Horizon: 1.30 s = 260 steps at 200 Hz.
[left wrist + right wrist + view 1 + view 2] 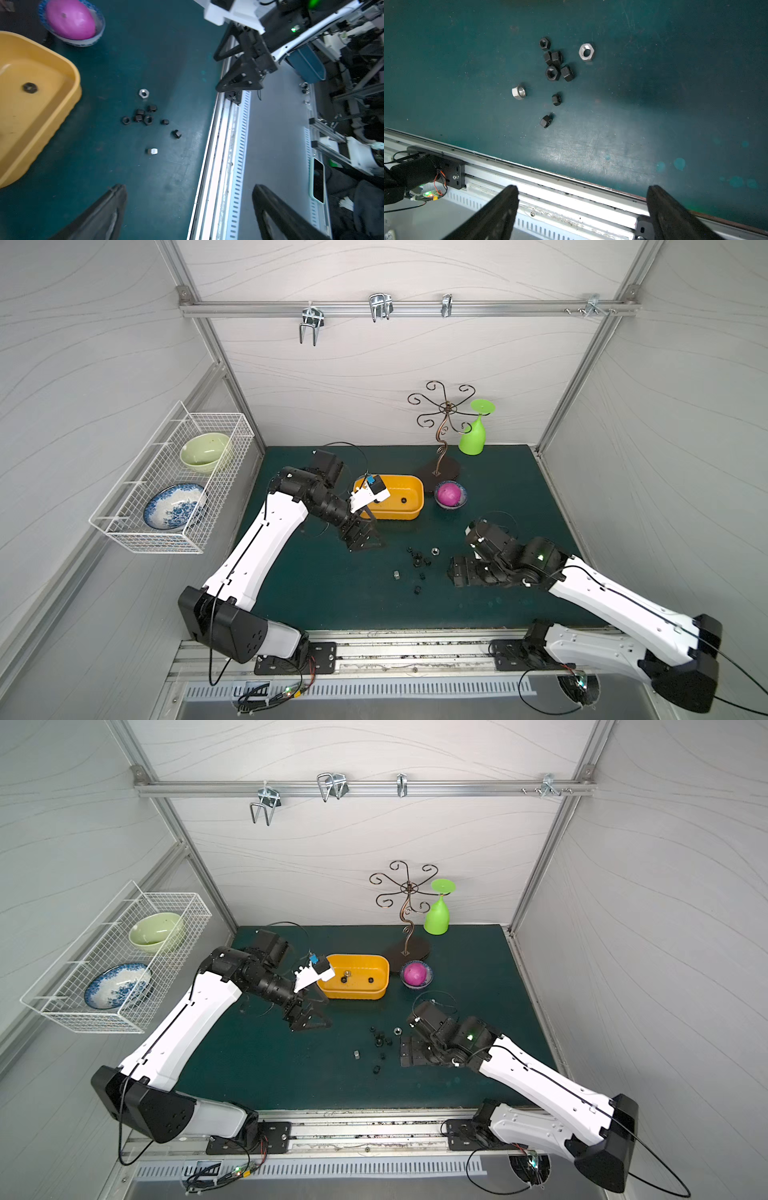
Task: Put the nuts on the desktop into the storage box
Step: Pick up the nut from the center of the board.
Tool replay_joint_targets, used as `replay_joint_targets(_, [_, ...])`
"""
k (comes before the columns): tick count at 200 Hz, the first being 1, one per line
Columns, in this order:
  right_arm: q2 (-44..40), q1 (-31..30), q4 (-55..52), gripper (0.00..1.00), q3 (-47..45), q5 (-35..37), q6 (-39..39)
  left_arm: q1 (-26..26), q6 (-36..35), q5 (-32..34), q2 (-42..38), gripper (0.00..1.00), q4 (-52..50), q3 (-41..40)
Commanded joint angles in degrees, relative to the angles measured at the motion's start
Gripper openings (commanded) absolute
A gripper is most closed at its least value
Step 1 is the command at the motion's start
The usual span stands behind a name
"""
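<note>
Desktop: dark teal-green matte work surface point(324, 597). 9 tiny hex nuts point(552, 72) lie loose on it near the centre: 7 black, 2 shiny silver. 5 of the black ones sit in a tight cluster, some touching. 1 silver nut lies flat just to the far right of the cluster, and the other rests on its side to the near left. The last 2 black nuts lie apart on the near side.

Shallow yellow-orange plastic storage box with rounded corners point(399, 514): stands beyond the loose nuts, clear of them. 3 nuts inside point(370, 980) rest on its floor, 2 black and 1 paler.

Small bowl with a pink ball point(451, 494): just right of the box.

Left gripper point(189, 193): jaws wide, nothing between them. It sits by the near left corner of the box, left of the loose nuts.

Right gripper point(582, 191): jaws wide, empty, low over the desktop just right of the loose nuts
</note>
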<state>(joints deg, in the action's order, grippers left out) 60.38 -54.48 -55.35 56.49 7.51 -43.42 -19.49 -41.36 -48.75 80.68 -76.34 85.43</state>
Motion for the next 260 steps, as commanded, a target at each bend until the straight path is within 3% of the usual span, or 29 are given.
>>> replay_joint_targets(1, [2.4,-0.3,6.3,0.99,-0.1,-0.7,2.5,0.7,-6.0,-5.4,-2.0,0.98,-5.8,-1.4])
replay_joint_targets(34, [8.3,-0.8,13.0,0.99,-1.4,-0.1,1.6,6.8,-11.3,-12.4,-4.8,0.99,-7.8,-4.0])
replay_joint_targets(51, [11.2,-1.8,15.4,0.99,-1.6,-0.5,0.9,9.0,-9.0,-9.3,-6.3,0.99,-4.2,-6.4])
replay_joint_targets(96, [18.9,-4.3,17.1,0.99,1.7,-2.4,2.2,9.9,-0.4,6.5,-9.8,0.99,7.5,-13.4])
replay_joint_targets(147, [27.8,-5.3,20.3,0.99,5.8,-7.6,3.6,13.1,-0.3,3.8,-13.5,0.99,18.0,-22.8])
replay_joint_targets(190, [34.0,-6.5,20.8,0.85,9.9,-10.3,3.3,13.8,-1.5,3.1,-13.8,0.99,27.4,-30.3])
replay_joint_targets(219, [37.3,-6.9,20.1,0.76,11.5,-11.3,4.6,14.4,-1.8,-3.1,-14.1,0.98,35.1,-36.4])
replay_joint_targets(260, [40.4,-6.8,19.6,0.68,12.8,-11.6,4.8,14.3,-10.3,-2.5,-14.4,0.99,40.0,-43.8])
